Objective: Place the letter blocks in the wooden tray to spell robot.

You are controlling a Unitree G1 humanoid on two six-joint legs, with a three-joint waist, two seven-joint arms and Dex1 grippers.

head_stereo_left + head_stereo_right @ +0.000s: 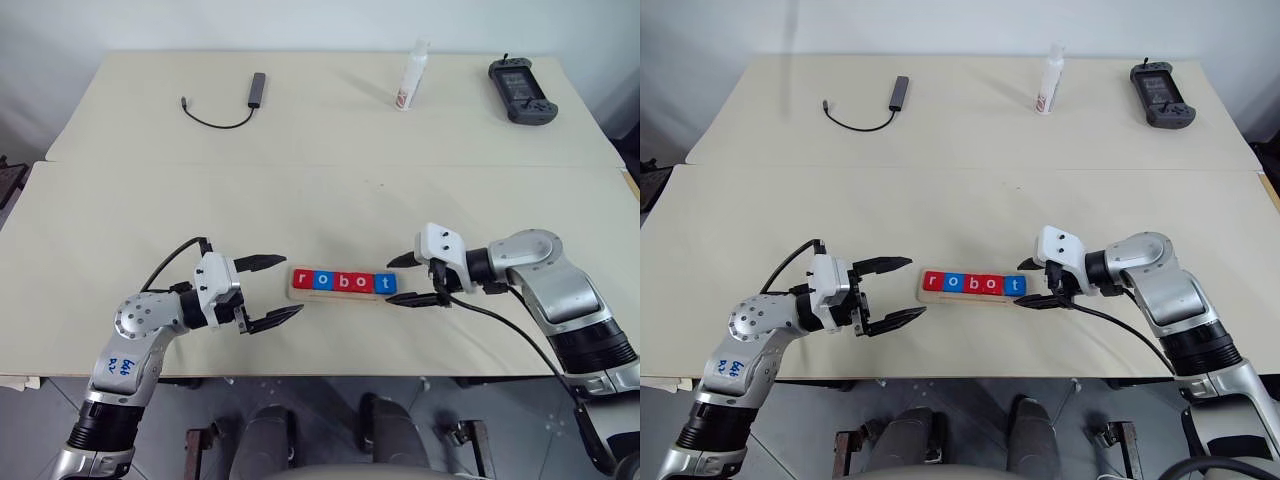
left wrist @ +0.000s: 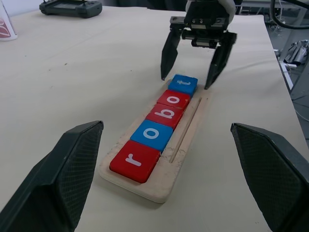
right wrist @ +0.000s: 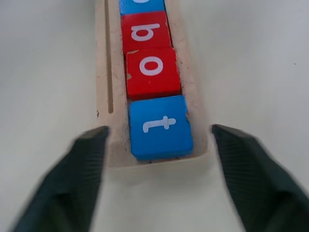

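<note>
On the table (image 1: 120, 210) we see the wooden tray (image 1: 296, 293) lying crosswise near the front edge, with the five letter blocks (image 1: 340, 283) side by side in it, reading r, o, b, o, t from left to right. Our left gripper (image 1: 271, 289) sits just left of the tray, our right gripper (image 1: 410, 280) at its right end, its fingers either side of the t block (image 3: 160, 126). Far behind lie a cable (image 1: 222, 108) on the left, a bottle (image 1: 410, 78) and a controller (image 1: 522, 91) on the right.

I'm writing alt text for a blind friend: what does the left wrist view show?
Five letter blocks spelling "robot" lie in a row in a pale wooden tray on a cream table: red r, blue o, red b, red o, blue t. The right hand stands open at the tray's far end, a finger on each side of the t. The left hand's fingers frame the near end, wide apart.
</note>
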